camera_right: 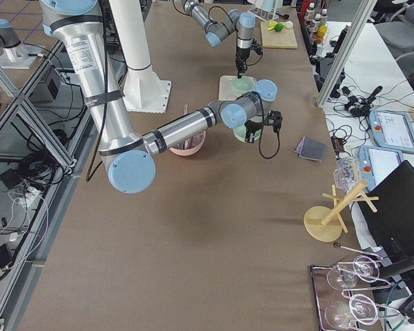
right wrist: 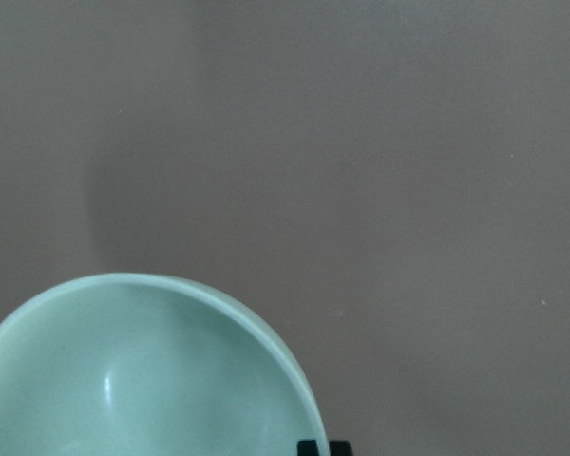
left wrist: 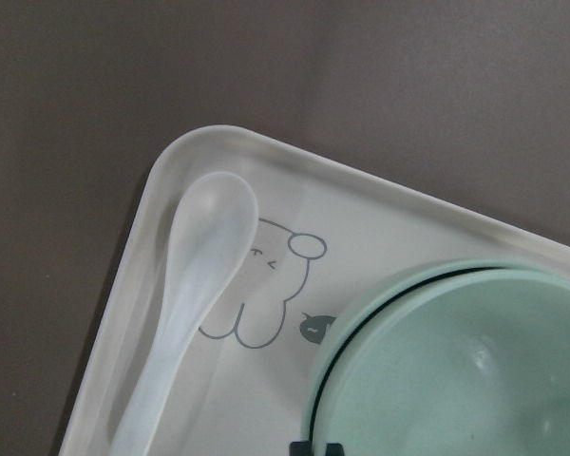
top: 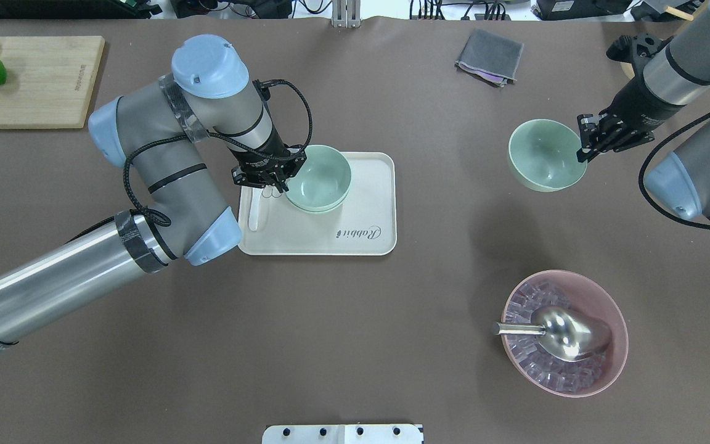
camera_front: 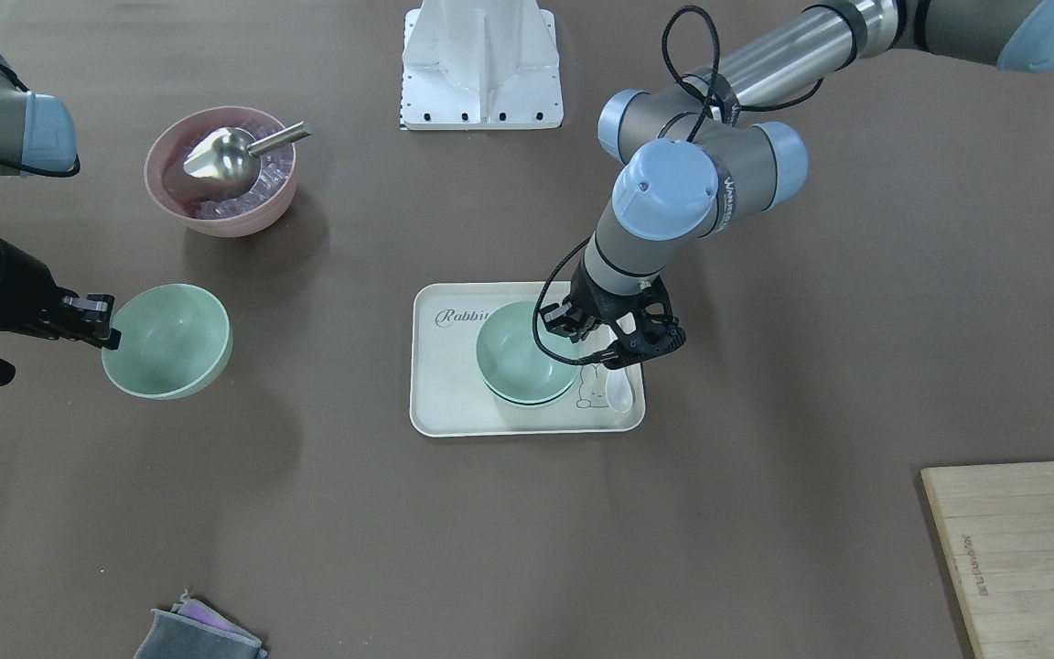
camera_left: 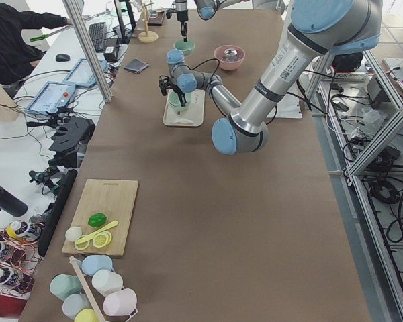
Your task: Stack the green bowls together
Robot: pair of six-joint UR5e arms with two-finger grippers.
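Two green bowls (camera_front: 522, 352) sit nested on the white tray (camera_front: 445, 394); they also show in the overhead view (top: 321, 176) and the left wrist view (left wrist: 456, 370). My left gripper (camera_front: 593, 352) is at their rim on the tray's spoon side and looks shut on the upper bowl's rim (left wrist: 320, 446). My right gripper (camera_front: 111, 337) is shut on the rim of the third green bowl (camera_front: 170, 339) and holds it above the table, well apart from the tray. That bowl also shows in the overhead view (top: 543, 154) and the right wrist view (right wrist: 142, 380).
A white spoon (camera_front: 620, 392) lies on the tray beside the nested bowls. A pink bowl (camera_front: 243, 215) with ice and a metal scoop (camera_front: 225, 160) stands near the held bowl. A wooden cutting board (top: 34, 86) and a grey cloth (top: 490, 55) lie at the table's far side.
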